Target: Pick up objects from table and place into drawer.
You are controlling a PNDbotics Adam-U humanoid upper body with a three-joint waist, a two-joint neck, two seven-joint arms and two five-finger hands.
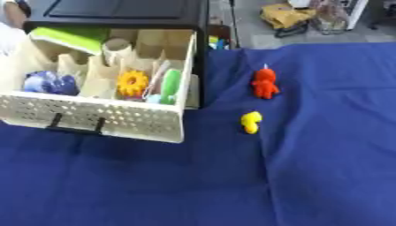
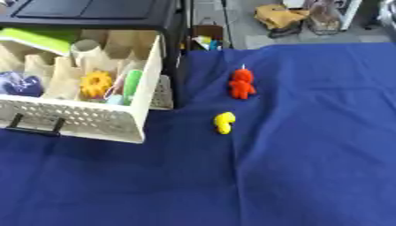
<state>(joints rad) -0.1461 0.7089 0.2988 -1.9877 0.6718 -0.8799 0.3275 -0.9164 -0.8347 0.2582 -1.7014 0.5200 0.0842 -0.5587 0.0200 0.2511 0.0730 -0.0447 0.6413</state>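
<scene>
Drawer (image 1: 93, 117) pulled well out of the black cabinet (image 1: 116, 11), upper left of the frame. Open mouth faces up, perforated cream front and dark handle toward the robot; reads as staged to receive drops from above.

Already inside: orange gear-shaped piece (image 1: 132, 82) near the middle, a green stick-like item (image 1: 171, 86) lying along the right wall, something blue-purple (image 1: 48, 82) at the left end, a pale cylinder (image 1: 116, 47) toward the back, a green flat piece (image 1: 70, 39) at the back left. Cardboard-coloured dividers split the space; which compartment each sits in, cannot tell exactly.

Still out on the blue cloth (image 1: 325, 154): red figure toy (image 1: 264, 84), centre right of the frame, right of the drawer and apart from it. Yellow toy (image 1: 250, 122) just below it, near the drawer's front right corner, not touching. Both lie in open cloth with nothing around them, likely easy to reach from above.

Robot hands: neither shows in either view. Cannot tell how open they are or whether they hold anything. Nothing touches the two toys.

My read: job partly done, two pieces left.
</scene>
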